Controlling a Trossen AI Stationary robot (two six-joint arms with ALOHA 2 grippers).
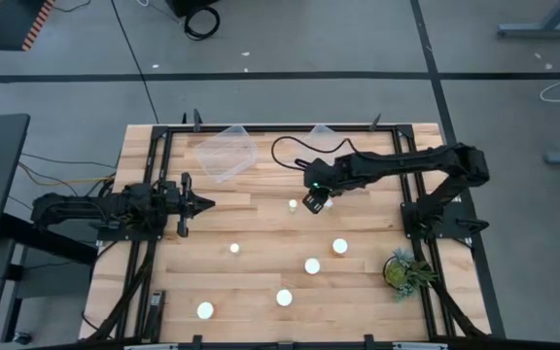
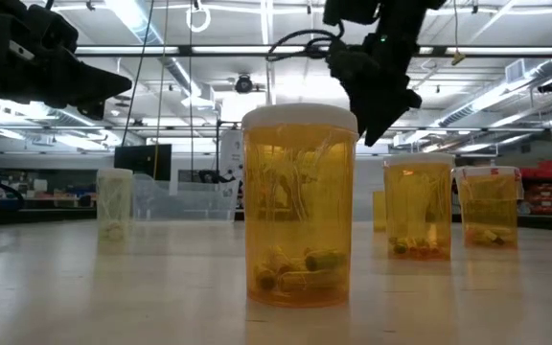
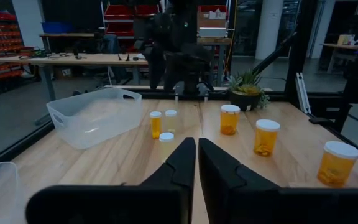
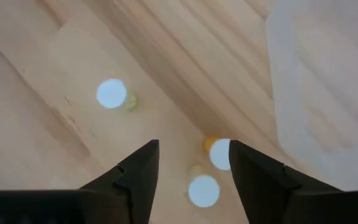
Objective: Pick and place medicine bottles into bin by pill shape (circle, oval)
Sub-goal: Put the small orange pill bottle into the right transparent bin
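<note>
Several amber medicine bottles with white caps stand upright on the wooden table [image 1: 261, 228]: three at mid-table [image 1: 293, 205] [image 1: 327, 203], others nearer the front [image 1: 233, 249] [image 1: 339, 246] [image 1: 311, 264] [image 1: 284, 297] [image 1: 204, 310]. My right gripper [image 1: 315, 200] hangs open above the three mid-table bottles, pointing steeply down. In the right wrist view [image 4: 191, 165] two caps [image 4: 220, 154] [image 4: 202, 190] show below the gap between its fingers. My left gripper [image 1: 202, 203] [image 3: 196, 155] waits shut and level at the table's left.
A clear plastic bin [image 1: 227, 151] [image 3: 95, 115] lies at the far side, and a second one [image 1: 324, 131] stands farther right. A small green plant [image 1: 403, 270] stands at the front right. A black frame [image 1: 158, 156] borders the table.
</note>
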